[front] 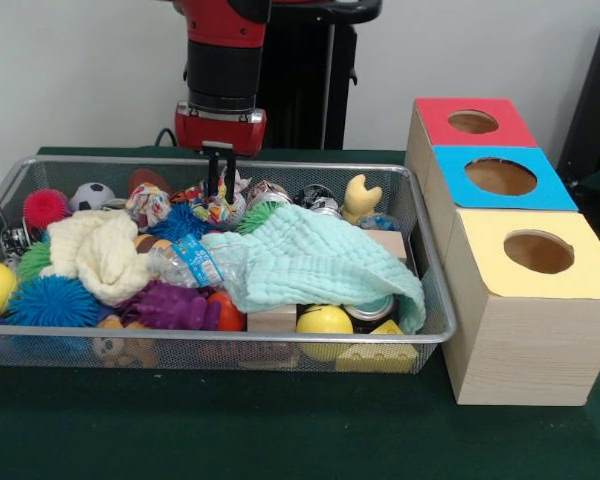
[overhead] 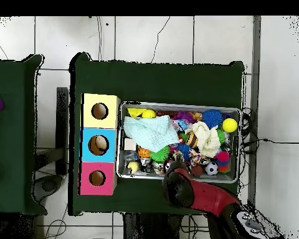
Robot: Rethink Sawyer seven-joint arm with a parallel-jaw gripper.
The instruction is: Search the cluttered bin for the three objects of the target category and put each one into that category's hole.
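Note:
A wire mesh bin (front: 280, 338) is packed with mixed objects. On top lie a mint cloth (front: 310, 260), a cream cloth (front: 95, 255) and a clear plastic bottle (front: 190, 262). Around them are spiky balls in blue (front: 52, 300) and pink (front: 46, 207), yellow balls (front: 324, 322), a soccer ball (front: 92, 195), a purple toy (front: 170, 305) and a wood block (front: 272, 320). My gripper (front: 219, 185) hangs at the bin's back rim, tips among the toys, slightly open and holding nothing. To the right stand three wooden boxes with holed tops: red (front: 505, 125), blue (front: 550, 185), yellow (front: 590, 265).
From above, the red and black arm (overhead: 195, 193) covers the bin's (overhead: 180, 104) near edge and hides the gripper. The boxes, yellow (overhead: 90, 103), blue (overhead: 88, 135) and red (overhead: 86, 169), line the bin's left side. Green cloth covers the table (front: 280, 430).

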